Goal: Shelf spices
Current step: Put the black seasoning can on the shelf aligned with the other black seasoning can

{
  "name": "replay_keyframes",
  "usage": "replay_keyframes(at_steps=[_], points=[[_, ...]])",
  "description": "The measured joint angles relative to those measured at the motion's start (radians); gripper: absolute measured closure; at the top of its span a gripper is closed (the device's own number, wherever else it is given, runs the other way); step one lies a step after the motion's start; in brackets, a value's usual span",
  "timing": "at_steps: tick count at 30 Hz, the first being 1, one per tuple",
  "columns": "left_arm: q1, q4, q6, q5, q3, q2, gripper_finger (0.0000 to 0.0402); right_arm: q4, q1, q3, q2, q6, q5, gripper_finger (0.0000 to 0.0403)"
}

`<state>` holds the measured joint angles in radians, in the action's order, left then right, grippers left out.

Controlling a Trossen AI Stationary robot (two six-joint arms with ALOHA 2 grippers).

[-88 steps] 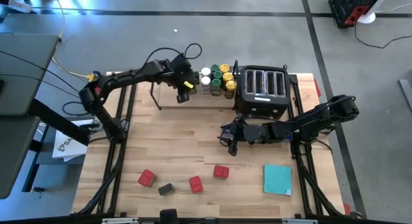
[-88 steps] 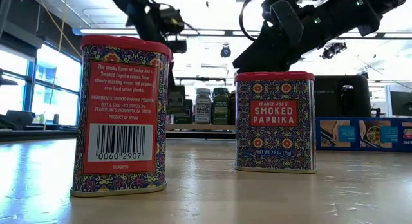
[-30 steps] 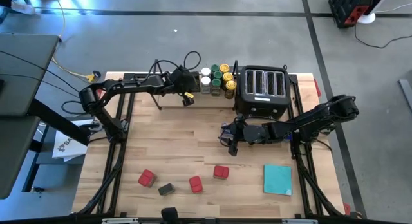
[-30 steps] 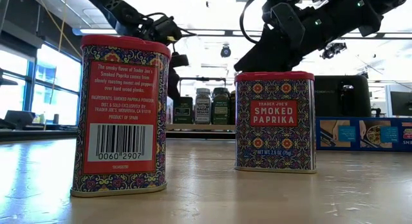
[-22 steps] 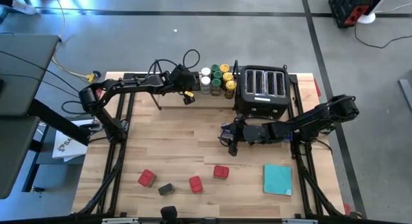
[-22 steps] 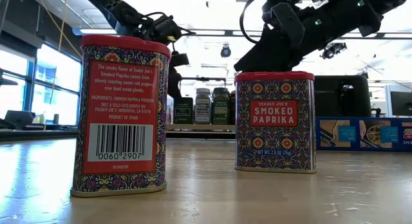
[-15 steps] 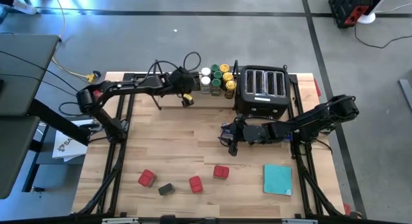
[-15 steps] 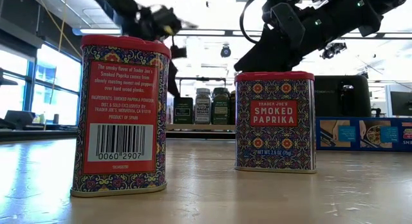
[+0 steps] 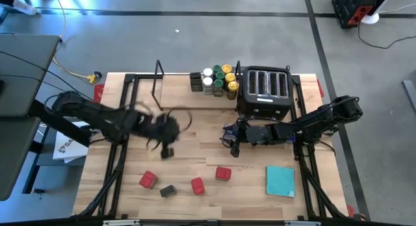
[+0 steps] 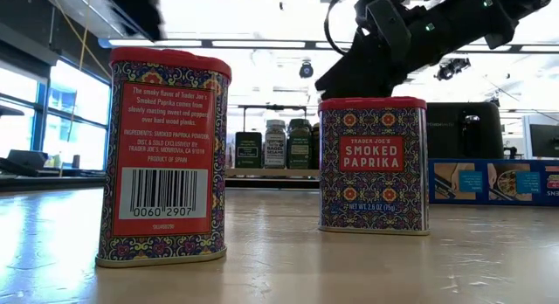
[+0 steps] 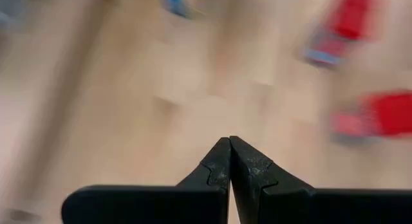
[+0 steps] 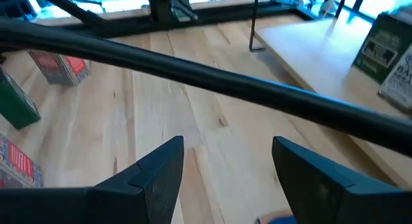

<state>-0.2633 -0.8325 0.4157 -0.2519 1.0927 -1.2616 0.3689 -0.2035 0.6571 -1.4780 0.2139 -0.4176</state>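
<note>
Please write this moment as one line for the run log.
left gripper: shut, empty, over mid-table | right gripper: open, waiting by toaster | shelf: jars at toaster end | loose: three red tins, one dark tin

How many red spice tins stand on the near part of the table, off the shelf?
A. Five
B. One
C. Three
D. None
C: the high view shows three red tins on the table's near part, apart from the shelf.

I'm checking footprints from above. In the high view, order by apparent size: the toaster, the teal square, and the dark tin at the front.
1. toaster
2. teal square
3. dark tin
</note>
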Motion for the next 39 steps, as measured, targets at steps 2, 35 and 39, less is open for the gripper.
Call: replay_keyframes(at_steps=[2, 35, 39], points=[[-0.097, 0.010, 0.167, 0.059, 0.000, 0.000, 0.0401, 0.017, 0.000, 0.000, 0.000, -0.013, 0.000, 0.0172], [-0.401, 0.062, 0.744, 0.269, 0.036, -0.316, 0.0124, 0.037, 0.001, 0.000, 0.000, -0.039, 0.000, 0.0172], [-0.406, -0.010, 0.681, 0.242, 0.036, -0.316, 0.0124, 0.036, 0.001, 0.000, 0.000, -0.043, 0.000, 0.0172]])
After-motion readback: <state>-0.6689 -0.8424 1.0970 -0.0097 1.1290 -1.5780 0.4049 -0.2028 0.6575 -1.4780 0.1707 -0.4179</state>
